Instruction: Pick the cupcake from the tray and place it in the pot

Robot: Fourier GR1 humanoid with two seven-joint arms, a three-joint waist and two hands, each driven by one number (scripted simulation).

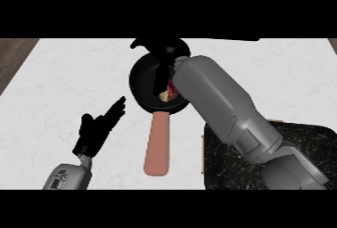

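I see my right hand over the pot, its fingers curled; whether they grip the cupcake inside the pot, I cannot tell. My left hand rests open above the surface. The tray sits at right.

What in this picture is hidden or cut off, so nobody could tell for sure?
Head view only:
- Right hand: mostly in view but dark against the black pot, fingers unclear.
- Cupcake: just a sliver shows beside the forearm, so whether it is held or resting in the black pot with the pinkish handle is unclear.
- Dark speckled tray: partly covered by the forearm and cut off at the right and lower edges.
- Left hand: open, fully visible.
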